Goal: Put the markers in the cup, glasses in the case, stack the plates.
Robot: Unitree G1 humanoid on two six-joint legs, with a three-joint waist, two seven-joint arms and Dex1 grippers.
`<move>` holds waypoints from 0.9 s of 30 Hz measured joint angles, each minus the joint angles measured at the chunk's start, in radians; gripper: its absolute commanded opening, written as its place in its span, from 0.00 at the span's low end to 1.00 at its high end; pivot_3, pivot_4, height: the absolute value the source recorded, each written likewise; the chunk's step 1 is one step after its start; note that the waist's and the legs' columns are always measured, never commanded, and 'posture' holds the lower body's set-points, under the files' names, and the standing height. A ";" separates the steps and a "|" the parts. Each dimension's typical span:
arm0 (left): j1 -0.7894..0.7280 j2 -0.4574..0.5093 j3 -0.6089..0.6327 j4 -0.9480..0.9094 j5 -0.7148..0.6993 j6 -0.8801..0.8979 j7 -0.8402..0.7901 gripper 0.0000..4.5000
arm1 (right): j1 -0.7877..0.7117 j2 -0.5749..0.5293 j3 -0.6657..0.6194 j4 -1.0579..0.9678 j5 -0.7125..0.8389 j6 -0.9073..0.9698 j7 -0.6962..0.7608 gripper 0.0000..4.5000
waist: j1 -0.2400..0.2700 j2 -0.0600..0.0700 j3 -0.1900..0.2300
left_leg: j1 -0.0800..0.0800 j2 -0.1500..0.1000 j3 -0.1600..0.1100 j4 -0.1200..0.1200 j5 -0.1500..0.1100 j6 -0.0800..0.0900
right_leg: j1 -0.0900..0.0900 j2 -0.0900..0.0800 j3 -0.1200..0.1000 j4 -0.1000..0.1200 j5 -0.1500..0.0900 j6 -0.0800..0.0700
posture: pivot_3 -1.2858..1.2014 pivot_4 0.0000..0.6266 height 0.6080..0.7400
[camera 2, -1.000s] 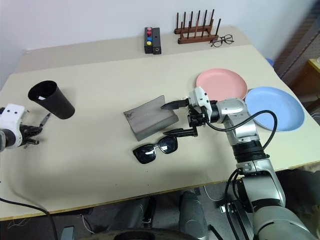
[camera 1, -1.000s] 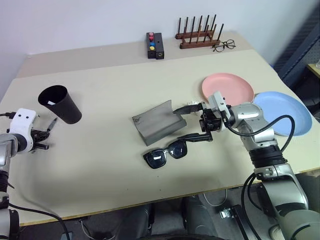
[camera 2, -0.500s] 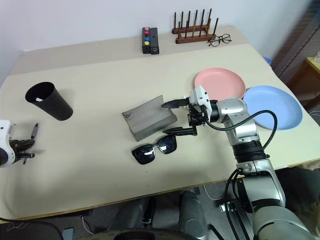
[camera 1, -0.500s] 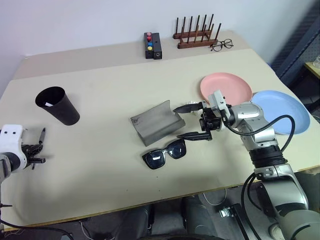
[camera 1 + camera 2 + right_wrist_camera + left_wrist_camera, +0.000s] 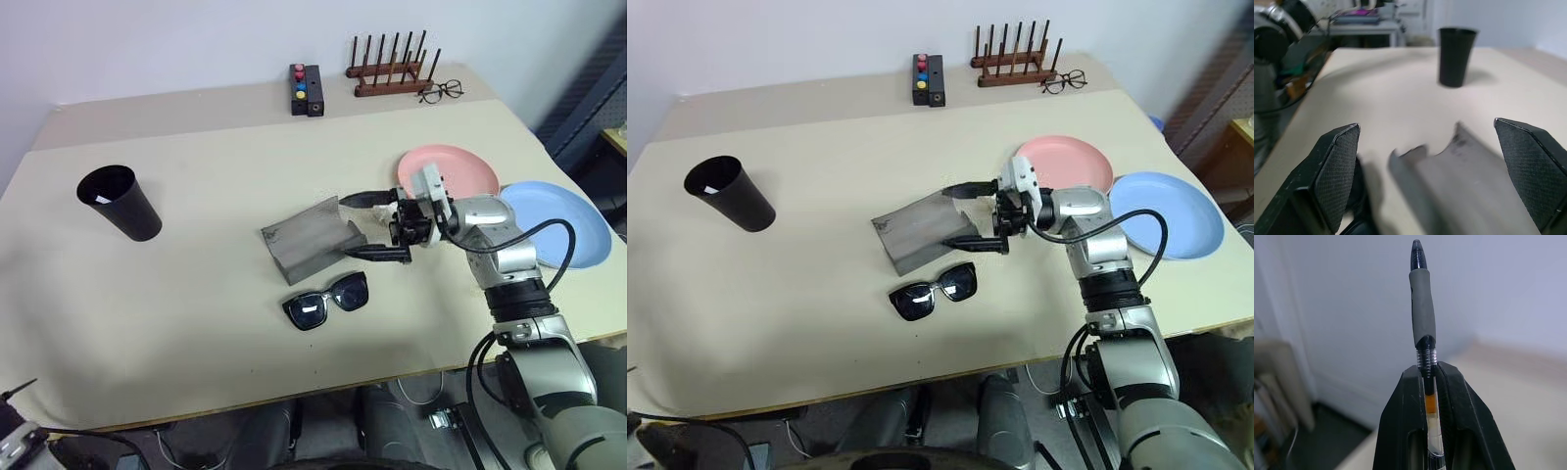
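Note:
My left gripper (image 5: 1429,369) is shut on a marker (image 5: 1422,308), a clear pen with a dark grip, which stands straight up from the fingers. The black cup (image 5: 120,202) stands upright at the table's left, with a white sliver showing inside its rim. The grey case (image 5: 312,238) lies open mid-table. My right gripper (image 5: 365,226) hangs open at the case's right end, its fingers spread to either side of that end. The black glasses (image 5: 326,301) lie just in front of the case. The pink plate (image 5: 460,164) and the blue plate (image 5: 563,220) lie side by side at the right.
At the table's back stand a wooden peg rack (image 5: 392,73), thin wire spectacles (image 5: 441,91) and a black box with coloured buttons (image 5: 306,90). The table's front edge runs close below the glasses.
My left gripper, still holding the marker, lifted away from beside the cup and swung out past the left edge of the head views. The right gripper edged slightly up toward the case.

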 measured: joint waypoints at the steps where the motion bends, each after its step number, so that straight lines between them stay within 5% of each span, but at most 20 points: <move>1: -0.034 0.001 -0.003 0.007 -0.015 -0.021 0.002 0.00 | -0.005 0.008 -0.011 0.002 0.007 0.003 -0.010 1.00 | 0.000 -0.001 0.000 | 0.000 0.000 0.000 0.000 0.000 0.000 | 0.000 0.000 0.000 0.000 0.000 0.000 | 0.52 0.24 1.00; 13: -0.327 -0.027 -0.268 0.138 -0.080 -0.183 -0.091 0.00 | -0.059 0.054 -0.076 0.048 0.034 -0.026 -0.094 1.00 | -0.012 -0.001 0.000 | 0.000 0.000 0.000 0.000 0.000 0.000 | -0.001 0.000 0.000 0.000 0.000 0.000 | 0.52 0.24 1.00; 27: -0.176 0.032 -0.384 0.079 -0.100 -0.162 -0.266 0.00 | -0.052 0.072 -0.094 0.048 0.038 -0.050 -0.124 1.00 | -0.012 -0.001 0.000 | -0.001 0.000 0.000 0.000 0.000 0.000 | -0.002 0.001 0.000 0.000 0.000 0.000 | 0.52 0.24 1.00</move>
